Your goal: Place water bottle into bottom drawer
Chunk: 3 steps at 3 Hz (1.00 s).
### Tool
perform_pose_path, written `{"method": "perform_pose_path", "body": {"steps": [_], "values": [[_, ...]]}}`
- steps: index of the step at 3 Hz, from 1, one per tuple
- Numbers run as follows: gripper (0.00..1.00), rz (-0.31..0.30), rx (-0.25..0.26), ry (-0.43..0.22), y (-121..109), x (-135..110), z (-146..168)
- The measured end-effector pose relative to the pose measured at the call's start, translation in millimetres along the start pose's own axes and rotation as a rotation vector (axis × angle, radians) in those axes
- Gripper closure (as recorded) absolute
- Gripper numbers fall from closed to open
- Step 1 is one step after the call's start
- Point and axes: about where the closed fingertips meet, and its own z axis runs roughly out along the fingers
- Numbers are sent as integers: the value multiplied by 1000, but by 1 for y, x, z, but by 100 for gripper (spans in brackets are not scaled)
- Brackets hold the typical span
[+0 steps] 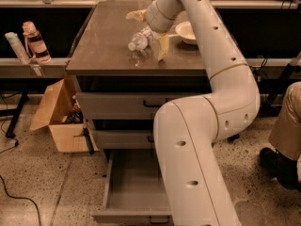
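The water bottle (pixel 141 40), clear and crinkled with a white cap, lies tilted on the brown tabletop (pixel 103 36), cap pointing down and left. Its reflection shows on the table beneath it. My gripper (pixel 149 32) reaches down from the white arm and is open around the bottle's far end, with one yellowish finger (pixel 162 47) to the bottle's right and the other up at the left. The bottom drawer (pixel 134 187) is pulled open at floor level, its grey interior bare. My arm's lower link covers its right part.
A white bowl (pixel 188 31) sits on the table right of the gripper. A pink-capped bottle (pixel 35 42) stands on the left shelf. An open cardboard box (pixel 60 119) lies on the floor left of the drawers. A person's leg (pixel 287 126) is at the right.
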Motion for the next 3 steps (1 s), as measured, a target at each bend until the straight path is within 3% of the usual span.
{"method": "perform_pose_path", "body": {"steps": [1,3], "values": [[0,-27,12,10,-9,-2,1],[42,-27,12,10,-9,-2,1]]}}
